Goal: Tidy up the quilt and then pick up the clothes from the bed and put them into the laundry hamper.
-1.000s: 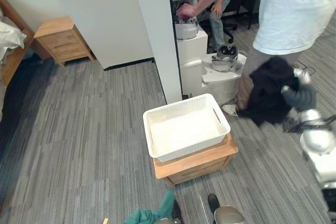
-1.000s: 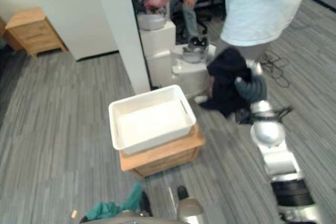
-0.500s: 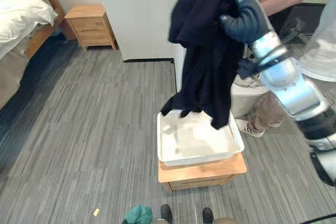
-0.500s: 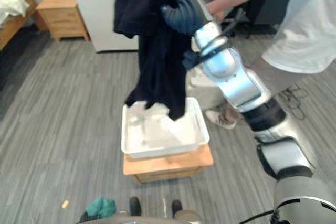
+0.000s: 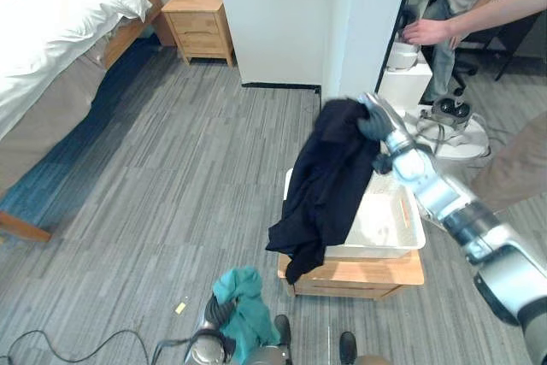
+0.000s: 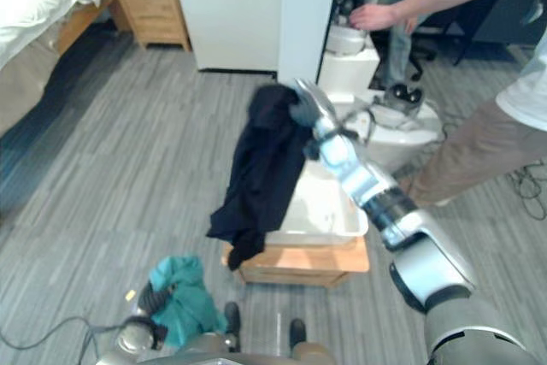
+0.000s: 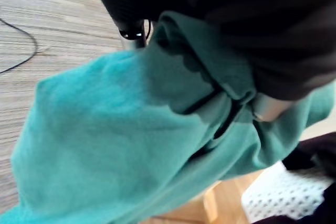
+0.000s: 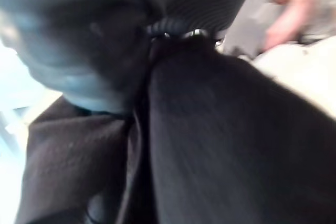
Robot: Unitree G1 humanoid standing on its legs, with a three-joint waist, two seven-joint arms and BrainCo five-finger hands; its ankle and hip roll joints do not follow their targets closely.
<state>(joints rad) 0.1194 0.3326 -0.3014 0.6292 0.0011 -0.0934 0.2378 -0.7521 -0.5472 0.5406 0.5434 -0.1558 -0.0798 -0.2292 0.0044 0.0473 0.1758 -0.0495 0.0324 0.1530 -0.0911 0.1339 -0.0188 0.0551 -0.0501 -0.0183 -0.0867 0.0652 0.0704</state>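
Note:
A black garment (image 5: 325,185) hangs from my right hand (image 5: 374,123), which is shut on its upper end above the white laundry hamper (image 5: 402,228). The cloth drapes over the hamper's left rim and down past the wooden stand (image 5: 376,269) beneath it. In the right wrist view the black garment (image 8: 236,145) lies right against the hand's dark cover. Low in front of me, my left hand (image 5: 217,311) is shut on a teal garment (image 5: 245,309), seen bunched round the hand as teal cloth (image 7: 121,140) in the left wrist view. The bed with its white quilt (image 5: 51,23) is at the far left.
A wooden nightstand (image 5: 198,14) stands beside the bed against a white wall. A person's arm (image 5: 479,14) reaches in at the upper right, and a leg (image 5: 513,168) stands close to the hamper. Another person sits behind, near white equipment (image 5: 449,117). Grey carpet spreads between bed and hamper.
The camera has swung left, bringing the bed into view. My right arm has moved sideways over the hamper, so the black garment now drapes over its left rim.

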